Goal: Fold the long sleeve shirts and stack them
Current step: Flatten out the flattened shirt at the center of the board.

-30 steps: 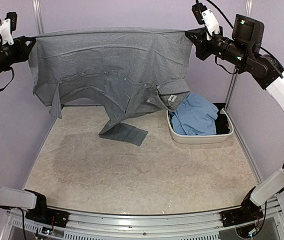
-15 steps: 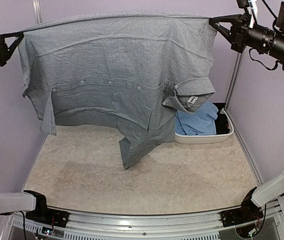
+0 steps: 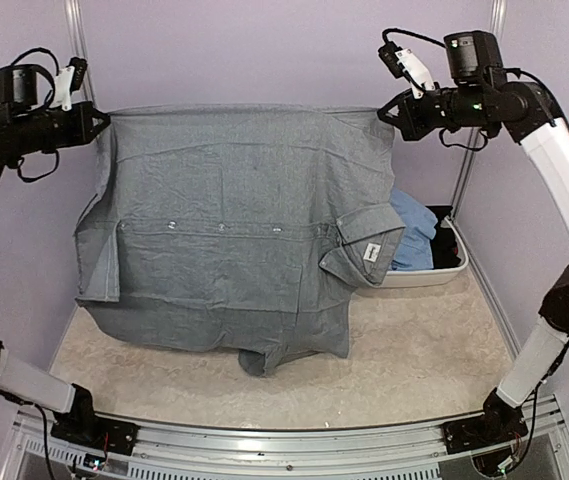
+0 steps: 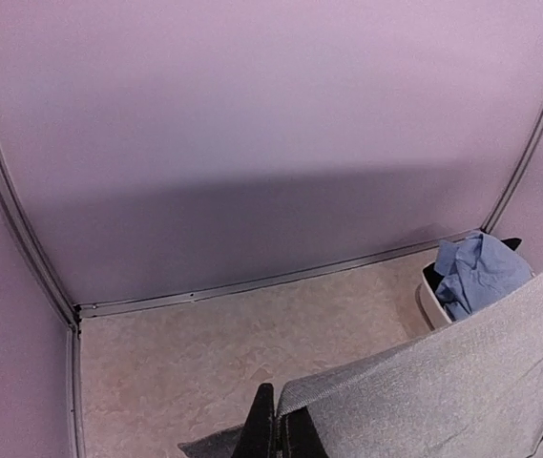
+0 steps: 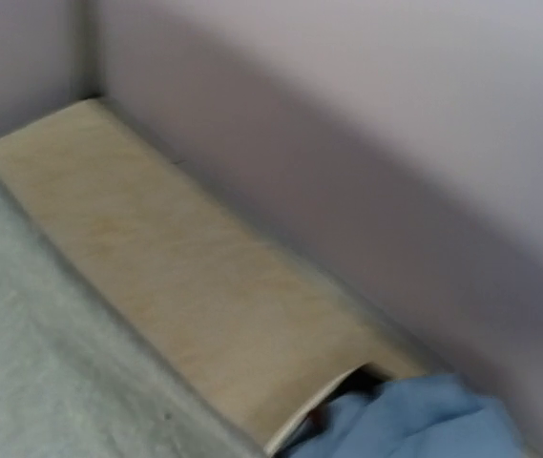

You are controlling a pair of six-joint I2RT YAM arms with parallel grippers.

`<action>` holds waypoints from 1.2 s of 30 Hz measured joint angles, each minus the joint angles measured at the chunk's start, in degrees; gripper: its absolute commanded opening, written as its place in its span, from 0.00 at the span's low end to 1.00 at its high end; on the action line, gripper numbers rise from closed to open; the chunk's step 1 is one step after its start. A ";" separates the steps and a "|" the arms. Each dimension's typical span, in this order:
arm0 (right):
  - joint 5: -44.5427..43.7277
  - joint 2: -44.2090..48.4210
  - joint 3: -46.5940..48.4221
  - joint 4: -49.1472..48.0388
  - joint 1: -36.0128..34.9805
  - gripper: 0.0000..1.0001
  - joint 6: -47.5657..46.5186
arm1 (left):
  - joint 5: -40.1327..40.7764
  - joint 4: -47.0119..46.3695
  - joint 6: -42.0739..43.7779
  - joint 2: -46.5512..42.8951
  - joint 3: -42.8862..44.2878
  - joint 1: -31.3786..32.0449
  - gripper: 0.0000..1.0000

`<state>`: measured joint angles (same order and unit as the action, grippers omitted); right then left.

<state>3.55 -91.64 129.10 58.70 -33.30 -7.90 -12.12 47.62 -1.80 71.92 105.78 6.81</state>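
The slate grey long sleeve shirt (image 3: pixel 234 240) hangs spread like a curtain between my two grippers, its collar and white label (image 3: pixel 369 250) folded out at the right. My left gripper (image 3: pixel 99 120) is shut on its top left corner. In the left wrist view its dark fingers (image 4: pixel 276 434) pinch the grey shirt's hem (image 4: pixel 443 391). The right gripper (image 3: pixel 389 110) is shut on the top right corner, and its fingers stay out of the right wrist view, which shows grey cloth (image 5: pixel 32 363). The light blue shirt (image 3: pixel 416 238) lies bunched in the basin, also seen as blue cloth (image 5: pixel 424 420).
A white oval basin (image 3: pixel 434 280) stands at the back right, half hidden behind the grey shirt; its rim (image 4: pixel 426 301) shows in the left wrist view. Something dark lies in the basin's right end. Purple walls close the back and sides. The shirt's lower edge sags low toward the beige tabletop (image 3: pixel 434 350).
Both grippers have come down and inward with the grey shirt. The shirt has swung toward the front and now hangs lower, covering most of the table's left and middle.
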 measured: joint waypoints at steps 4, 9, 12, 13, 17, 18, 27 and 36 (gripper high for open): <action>-2.84 -13.81 10.78 -5.44 4.28 0.00 -1.31 | 0.13 -0.74 -1.07 18.18 12.96 -2.21 0.00; -3.76 -18.40 13.44 -16.09 6.45 0.00 -3.23 | -1.25 -3.91 -3.41 34.56 32.65 -2.95 0.00; -1.88 -16.11 14.08 -22.56 6.23 0.00 -4.15 | -3.91 -6.78 -4.81 32.61 32.68 -3.91 0.00; -1.38 -15.12 14.67 -24.06 6.01 0.00 -4.48 | -4.90 -8.04 -5.33 31.08 32.46 -4.15 0.00; 1.70 -9.31 14.40 -28.26 5.33 0.00 -4.90 | -10.49 -15.32 -7.23 19.87 29.16 -4.96 0.00; 2.86 -7.30 13.18 -29.24 5.20 0.00 -4.90 | -11.50 -16.50 -7.30 17.25 28.06 -5.18 0.00; 8.24 15.30 -24.98 -36.26 4.07 0.00 -4.20 | -13.60 -28.81 -2.62 -9.86 -14.27 -4.11 0.00; 8.76 32.92 -61.81 -35.01 6.10 0.00 1.90 | 5.95 -20.46 -3.08 -12.24 -44.59 21.51 0.00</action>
<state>12.32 -58.72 67.29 23.68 -27.20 -6.00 -6.17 27.16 -4.89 59.68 61.19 28.32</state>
